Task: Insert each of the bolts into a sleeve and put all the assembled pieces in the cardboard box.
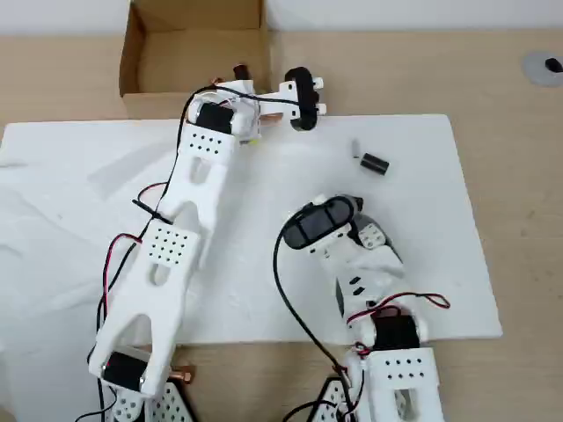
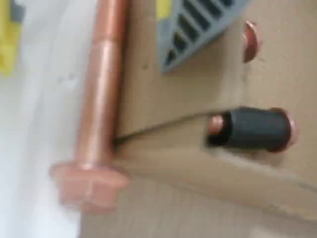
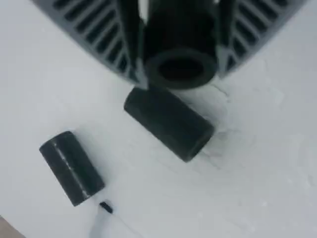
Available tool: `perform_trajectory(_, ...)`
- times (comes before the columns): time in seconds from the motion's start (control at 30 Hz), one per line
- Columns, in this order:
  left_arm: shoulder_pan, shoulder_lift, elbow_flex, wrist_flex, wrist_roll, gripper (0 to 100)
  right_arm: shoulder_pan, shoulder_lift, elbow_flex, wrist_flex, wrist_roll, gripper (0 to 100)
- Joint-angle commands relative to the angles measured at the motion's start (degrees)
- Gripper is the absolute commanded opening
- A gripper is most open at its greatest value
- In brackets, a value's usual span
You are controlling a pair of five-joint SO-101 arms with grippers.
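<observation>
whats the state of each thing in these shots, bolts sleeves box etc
right gripper: shut on the held sleeve
held sleeve: empty, open end showing
second sleeve: loose, lying on its side
third sleeve: loose, lying on its side
long bolt: bare, no sleeve on it
assembled piece: bolt through sleeve, lying down
cardboard box: open on top

Bolt (image 2: 101,99) tip and held sleeve (image 3: 181,54) top past picture edges.
</observation>
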Motion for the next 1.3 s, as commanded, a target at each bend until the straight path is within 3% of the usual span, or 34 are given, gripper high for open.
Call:
perform_trajectory(0.0, 2.11, 1.36, -0.88, -1.76, 0.44, 6, 0.84, -0.92, -0.84, -0.44, 0.53, 0.9)
perform_trajectory(0.03, 2.11, 1.36, -0.88, -1.76, 0.44, 1, 0.84, -0.92, -1.01, -0.44, 0.53, 0.9)
perform_trajectory(0.4, 1.58, 0.92, -1.58, -1.14, 0.97, 1, 0.84, -0.92, -1.10, -0.35, 0.53, 0.9)
perform_trajectory(0.53, 1.05, -1.98, -2.20, 4.40, 0.97, 1, 0.84, -0.92, -1.10, -0.35, 0.53, 0.9)
perform_trajectory(0.87, 0.00, -21.58, -1.93, 27.08, 0.35, 1, 0.84, -1.01, -0.92, -0.53, 0.35, 0.9)
perform_trajectory(1.17, -1.76, -22.73, -1.93, 33.23, 1.32, 1, 0.57, -1.01, -1.63, -0.53, 0.26, 0.9)
perform_trajectory(1.27, -3.43, -23.60, -2.20, 33.23, 10.55, 1, 0.40, -1.10, -2.15, -0.62, 0.18, 0.9)
